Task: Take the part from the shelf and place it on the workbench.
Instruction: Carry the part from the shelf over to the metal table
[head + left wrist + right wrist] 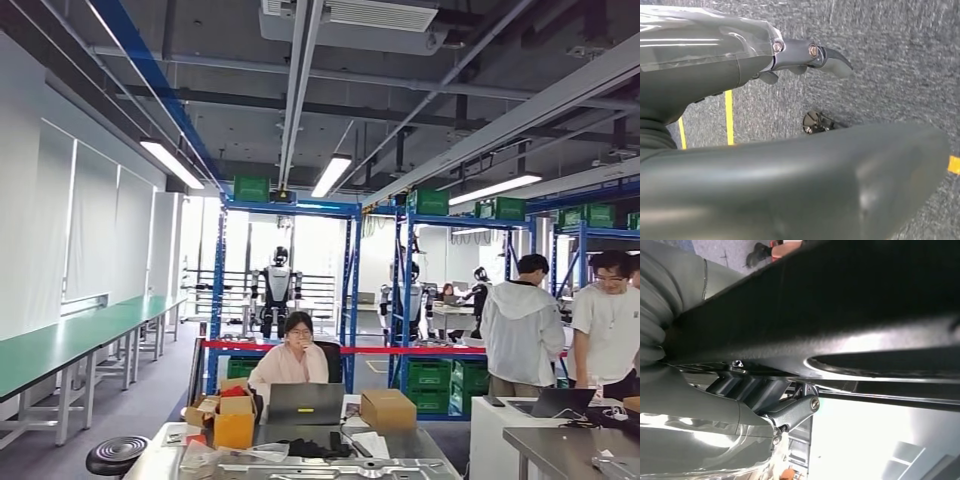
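The part (851, 305), a long dark panel, lies across the right hand (753, 390), whose fingers press against its underside, so it appears to be carried; the left hand's own thumb spans the left wrist view, where the left hand (806, 55) hangs above grey floor, fingers apart and grasping nothing visible. Judged stiff, smooth, and somewhat slippery; best supported under its long edges. A metal workbench (317, 468) lies ahead.

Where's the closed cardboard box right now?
In the head view, the closed cardboard box sits on the table, right of centre, beside the laptop.
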Robot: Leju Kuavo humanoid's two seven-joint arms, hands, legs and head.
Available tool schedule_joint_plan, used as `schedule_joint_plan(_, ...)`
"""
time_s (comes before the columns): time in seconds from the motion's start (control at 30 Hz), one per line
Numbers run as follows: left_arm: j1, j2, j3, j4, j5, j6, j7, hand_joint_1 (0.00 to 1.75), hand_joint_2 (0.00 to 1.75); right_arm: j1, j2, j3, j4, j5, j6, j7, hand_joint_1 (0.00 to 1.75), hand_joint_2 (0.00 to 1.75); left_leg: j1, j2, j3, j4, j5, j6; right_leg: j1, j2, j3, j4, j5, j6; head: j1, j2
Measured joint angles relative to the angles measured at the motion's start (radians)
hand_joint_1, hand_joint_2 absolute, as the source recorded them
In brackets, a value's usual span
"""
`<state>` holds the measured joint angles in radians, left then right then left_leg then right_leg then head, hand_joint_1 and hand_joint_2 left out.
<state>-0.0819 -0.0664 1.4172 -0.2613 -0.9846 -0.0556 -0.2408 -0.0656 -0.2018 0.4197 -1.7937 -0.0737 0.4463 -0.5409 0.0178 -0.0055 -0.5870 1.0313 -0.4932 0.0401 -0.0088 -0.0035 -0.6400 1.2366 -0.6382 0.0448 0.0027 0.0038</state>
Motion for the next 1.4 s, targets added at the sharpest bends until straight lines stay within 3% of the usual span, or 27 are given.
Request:
schedule_joint_plan(0.03, 0.000, 0.000, 0.000, 0.000, 0.000, 0.000, 0.000, 0.00, 1.75, 0.001, 0.000, 0.000, 0.000, 0.000, 0.000, 0.000, 1.75, 1.75, -0.002, 0.000, 0.003, 0.000, -0.003, 0.002, 0.000, 0.000, -0.035, 0.052, -0.007, 0.000, 0.000, 0.000)
schedule_joint_plan(0.07, 0.001, 0.000, 0.000, 0.000, 0.000, 0.000, 0.000, 0.00, 1.75, 0.001, 0.000, 0.000, 0.000, 0.000, 0.000, 0.000, 1.75, 1.75, -0.003, -0.001, 0.008, 0.000, -0.007, 0.002, 0.000, 0.000, -0.052, 0.066, 0.007, -0.002, 0.000, 0.000)
schedule_joint_plan(0.1, 0.001, 0.000, 0.000, 0.000, 0.000, 0.000, 0.000, 0.00, 1.75, 0.001, 0.000, 0.000, 0.000, 0.000, 0.000, 0.000, 1.75, 1.75, -0.006, -0.003, 0.016, 0.000, -0.012, 0.003, 0.002, 0.000, -0.049, 0.037, 0.042, -0.007, 0.000, 0.000)
schedule_joint_plan(0.17, 0.001, -0.001, 0.000, 0.000, 0.000, 0.000, 0.000, 0.00, 1.75, 0.001, 0.000, -0.001, 0.000, 0.000, 0.000, 0.000, 1.75, 1.75, -0.010, -0.005, 0.033, -0.001, -0.023, 0.002, 0.008, 0.002, -0.002, -0.096, 0.131, -0.024, 0.000, 0.000)
schedule_joint_plan(0.23, -0.001, -0.003, 0.000, 0.001, 0.000, 0.000, 0.000, 0.00, 1.75, 0.000, 0.000, -0.002, 0.000, 0.000, 0.000, 0.000, 1.75, 1.75, -0.011, -0.007, 0.040, -0.002, -0.030, -0.002, 0.016, 0.003, 0.035, -0.192, 0.172, -0.041, 0.000, 0.000)
schedule_joint_plan(0.3, -0.001, -0.004, 0.000, 0.001, 0.000, 0.000, 0.000, 0.00, 1.75, -0.002, 0.000, -0.003, 0.000, 0.000, 0.000, 0.000, 1.75, 1.75, -0.009, -0.007, 0.040, -0.005, -0.032, -0.012, 0.022, 0.004, 0.042, -0.214, 0.167, -0.051, -0.001, 0.001)
schedule_joint_plan(0.4, -0.002, -0.006, 0.000, 0.001, 0.000, -0.001, 0.000, 0.00, 1.75, -0.003, 0.001, -0.004, -0.004, 0.000, 0.000, 0.000, 1.75, 1.75, -0.009, -0.004, 0.033, 0.018, -0.056, -0.025, 0.012, 0.001, 0.059, -0.242, 0.167, -0.057, -0.001, 0.000)
schedule_joint_plan(0.43, -0.003, -0.006, 0.000, 0.001, 0.000, -0.001, -0.001, 0.00, 1.75, -0.004, 0.002, -0.004, -0.004, 0.000, 0.000, 0.000, 1.75, 1.75, -0.009, -0.004, 0.014, 0.059, -0.079, -0.028, 0.009, 0.000, 0.065, -0.249, 0.167, -0.059, -0.001, 0.000)
schedule_joint_plan(0.5, -0.002, -0.006, 0.000, 0.001, 0.000, -0.001, -0.001, 0.00, 1.75, -0.004, 0.002, -0.004, -0.004, 0.000, 0.000, 0.000, 1.75, 1.75, -0.006, -0.004, -0.053, 0.185, -0.129, -0.036, 0.009, -0.001, 0.071, -0.250, 0.163, -0.061, -0.001, 0.000)
schedule_joint_plan(0.53, -0.001, -0.005, 0.000, 0.001, 0.000, 0.000, -0.001, 0.00, 1.75, -0.003, 0.003, -0.003, -0.004, 0.000, 0.000, 0.000, 1.75, 1.75, -0.004, -0.003, -0.085, 0.237, -0.140, -0.040, 0.008, -0.001, 0.074, -0.250, 0.159, -0.061, -0.001, 0.000)
schedule_joint_plan(0.57, 0.000, -0.005, 0.000, 0.001, 0.000, 0.000, 0.000, 0.00, 1.75, -0.002, 0.003, -0.003, -0.003, 0.000, 0.000, 0.000, 1.75, 1.75, -0.002, -0.003, -0.103, 0.258, -0.133, -0.044, 0.008, 0.000, 0.079, -0.250, 0.156, -0.060, -0.001, 0.000)
schedule_joint_plan(0.6, 0.002, -0.005, 0.000, 0.001, 0.000, 0.000, 0.000, 0.00, 1.75, -0.001, 0.003, -0.003, -0.003, 0.000, 0.000, 0.000, 1.75, 1.75, 0.000, -0.003, -0.102, 0.240, -0.106, -0.047, 0.007, 0.000, 0.085, -0.249, 0.151, -0.058, -0.001, 0.000)
schedule_joint_plan(0.67, 0.002, -0.005, 0.000, 0.001, 0.000, 0.000, 0.000, 0.00, 1.75, -0.001, 0.003, -0.003, -0.003, 0.000, 0.000, 0.000, 1.75, 1.75, 0.005, -0.001, -0.057, 0.122, -0.026, -0.051, 0.004, 0.001, 0.101, -0.245, 0.137, -0.048, -0.001, 0.000)
schedule_joint_plan(0.73, 0.000, -0.006, 0.000, 0.001, 0.000, -0.001, 0.000, 0.00, 1.75, -0.002, 0.004, -0.003, -0.003, 0.000, 0.000, 0.001, 1.75, 1.75, 0.005, 0.000, -0.016, 0.028, 0.009, -0.046, 0.005, 0.002, 0.107, -0.237, 0.124, -0.036, -0.001, 0.000)
schedule_joint_plan(0.83, -0.001, -0.006, 0.000, 0.001, 0.000, -0.001, 0.000, 0.00, 1.75, -0.004, 0.004, -0.003, -0.003, 0.001, 0.000, 0.003, 1.75, 1.75, -0.001, 0.000, -0.009, 0.011, 0.001, -0.024, 0.005, 0.003, 0.107, -0.236, 0.119, -0.022, -0.002, 0.000)
schedule_joint_plan(0.9, -0.001, -0.006, 0.000, 0.001, 0.000, -0.001, -0.001, 0.00, 1.75, -0.006, 0.004, -0.004, -0.003, 0.001, 0.000, 0.003, 1.75, 1.75, 0.001, 0.000, -0.006, 0.007, 0.000, -0.012, 0.003, 0.003, 0.100, -0.213, 0.100, -0.014, -0.002, 0.000)
schedule_joint_plan(0.97, -0.003, -0.005, 0.000, 0.001, 0.000, -0.001, -0.002, 0.00, 1.75, -0.008, 0.004, -0.004, -0.003, 0.000, 0.000, 0.003, 1.75, 1.75, 0.003, 0.000, -0.003, 0.005, -0.002, -0.004, 0.001, 0.003, 0.051, -0.112, 0.049, -0.007, -0.002, 0.000)
schedule_joint_plan(1.03, -0.003, -0.005, 0.000, 0.001, 0.000, -0.002, -0.003, 0.00, 1.75, -0.007, 0.004, -0.004, -0.003, 0.000, 0.000, 0.003, 1.75, 1.75, 0.001, 0.000, -0.001, 0.005, -0.005, 0.001, 0.000, 0.003, -0.025, 0.024, 0.002, -0.003, -0.002, 0.000)
schedule_joint_plan(1.07, -0.003, -0.005, 0.000, 0.001, 0.000, -0.003, -0.004, 0.00, 1.75, -0.005, 0.004, -0.004, -0.003, 0.000, 0.000, 0.004, 1.75, 1.75, -0.001, -0.001, 0.001, 0.005, -0.008, 0.002, 0.001, 0.003, -0.050, 0.059, 0.002, -0.004, -0.002, 0.000)
schedule_joint_plan(1.1, -0.002, -0.005, 0.000, 0.001, 0.000, -0.003, -0.005, 0.00, 1.75, -0.004, 0.004, -0.004, -0.003, 0.000, 0.000, 0.004, 1.75, 1.75, -0.002, -0.001, 0.005, 0.005, -0.011, 0.003, 0.001, 0.003, -0.055, 0.054, 0.023, -0.006, -0.002, 0.000)
schedule_joint_plan(1.17, -0.001, -0.006, -0.001, 0.001, 0.000, -0.004, -0.006, 0.00, 1.75, -0.004, 0.004, -0.005, -0.003, 0.000, 0.000, 0.004, 1.75, 1.75, -0.005, -0.004, 0.018, 0.004, -0.019, 0.003, 0.004, 0.003, -0.015, -0.062, 0.107, -0.019, -0.002, 0.000)
schedule_joint_plan(1.23, -0.003, -0.007, -0.001, 0.001, 0.000, -0.005, -0.007, 0.00, 1.75, -0.004, 0.004, -0.006, -0.003, 0.000, 0.000, 0.004, 1.75, 1.75, -0.008, -0.006, 0.028, 0.002, -0.026, -0.001, 0.012, 0.003, 0.035, -0.178, 0.158, -0.036, -0.002, 0.000)
schedule_joint_plan(1.33, -0.002, -0.008, -0.001, 0.001, 0.000, -0.006, -0.007, 0.00, 1.75, -0.004, 0.003, -0.007, -0.004, -0.001, 0.000, 0.005, 1.75, 1.75, -0.007, -0.005, 0.032, -0.005, -0.030, -0.016, 0.018, 0.004, 0.054, -0.223, 0.155, -0.048, -0.002, 0.000)
schedule_joint_plan(1.4, -0.003, -0.009, -0.001, 0.001, 0.000, -0.006, -0.007, 0.00, 1.75, -0.003, 0.004, -0.007, -0.006, -0.001, 0.000, 0.005, 1.75, 1.75, -0.007, -0.004, 0.032, 0.005, -0.043, -0.026, 0.012, 0.003, 0.064, -0.239, 0.157, -0.053, -0.002, 0.000)
